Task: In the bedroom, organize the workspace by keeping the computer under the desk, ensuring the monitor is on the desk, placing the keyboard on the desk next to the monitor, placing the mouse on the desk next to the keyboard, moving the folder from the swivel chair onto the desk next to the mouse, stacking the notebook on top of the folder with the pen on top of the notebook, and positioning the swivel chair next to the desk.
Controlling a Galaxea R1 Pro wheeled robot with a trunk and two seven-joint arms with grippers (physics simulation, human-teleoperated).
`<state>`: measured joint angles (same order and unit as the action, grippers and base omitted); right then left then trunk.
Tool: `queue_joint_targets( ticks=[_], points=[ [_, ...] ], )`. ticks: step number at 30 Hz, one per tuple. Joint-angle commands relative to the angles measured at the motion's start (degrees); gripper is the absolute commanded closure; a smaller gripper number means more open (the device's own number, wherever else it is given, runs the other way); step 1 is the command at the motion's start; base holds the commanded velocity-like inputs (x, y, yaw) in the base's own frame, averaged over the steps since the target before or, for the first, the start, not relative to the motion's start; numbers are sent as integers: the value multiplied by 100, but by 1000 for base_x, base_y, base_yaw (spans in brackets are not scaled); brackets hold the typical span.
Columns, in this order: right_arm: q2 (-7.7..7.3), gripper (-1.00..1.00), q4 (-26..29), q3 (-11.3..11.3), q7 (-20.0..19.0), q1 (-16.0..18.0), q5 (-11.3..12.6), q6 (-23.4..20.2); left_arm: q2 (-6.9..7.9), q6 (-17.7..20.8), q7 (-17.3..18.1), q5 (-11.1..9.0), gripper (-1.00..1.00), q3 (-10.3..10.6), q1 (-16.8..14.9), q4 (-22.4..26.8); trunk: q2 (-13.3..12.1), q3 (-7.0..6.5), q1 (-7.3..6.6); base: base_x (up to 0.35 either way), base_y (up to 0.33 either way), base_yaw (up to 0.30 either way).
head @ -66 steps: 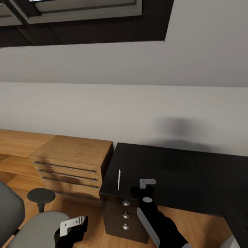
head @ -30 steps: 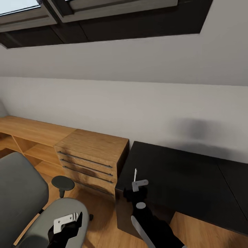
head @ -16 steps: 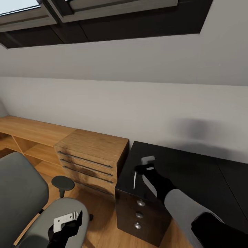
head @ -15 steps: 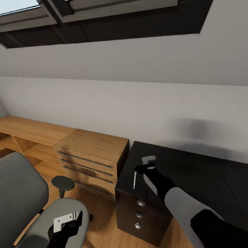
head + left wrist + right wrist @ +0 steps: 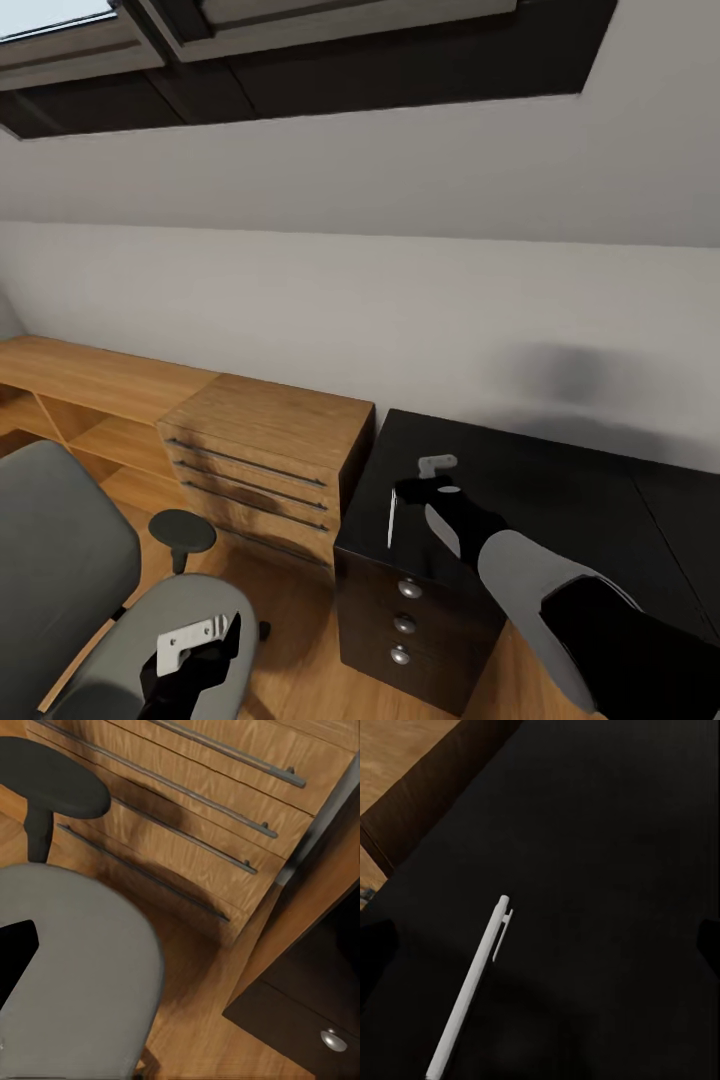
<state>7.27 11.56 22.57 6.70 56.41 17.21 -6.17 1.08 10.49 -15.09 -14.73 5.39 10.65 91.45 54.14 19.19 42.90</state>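
My right gripper (image 5: 432, 478) hangs over the near left corner of the black desk (image 5: 560, 500), above its drawer pedestal, where the white pen (image 5: 391, 518) lies flat on the top just beside the edge. In the right wrist view the pen (image 5: 472, 984) sits between my dark fingertips (image 5: 375, 945), which stand wide apart at either side, jaws spread and holding nothing. From the head view the pen lies just to the left of and nearer than the gripper, its long axis running roughly along the desk's left edge. My right arm is plainly the nearer one, stretched forward with the wrist bent down. My left gripper (image 5: 195, 640) hangs low over the grey swivel chair (image 5: 60, 560) seat, beside the wooden drawer unit (image 5: 265, 450); I cannot tell whether its jaws are apart.
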Motion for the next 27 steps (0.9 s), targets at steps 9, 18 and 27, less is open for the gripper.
queue_joint_targets(
  ticks=[9,18,27],
  points=[
    [157,-100,-77,56,17,4,77,-128,-148,7,-62,-63,-100,23,-1,-19,5,6,1,0,0,0],
    [208,-100,-124,95,16,-5,47,-126,-179,6,-64,-64,-100,24,-1,-22,205,95,111,0,0,0],
    [213,-100,-122,94,16,-5,52,-137,-179,5,-64,-65,-100,23,-1,-22,566,257,308,0,0,0]
  ],
)
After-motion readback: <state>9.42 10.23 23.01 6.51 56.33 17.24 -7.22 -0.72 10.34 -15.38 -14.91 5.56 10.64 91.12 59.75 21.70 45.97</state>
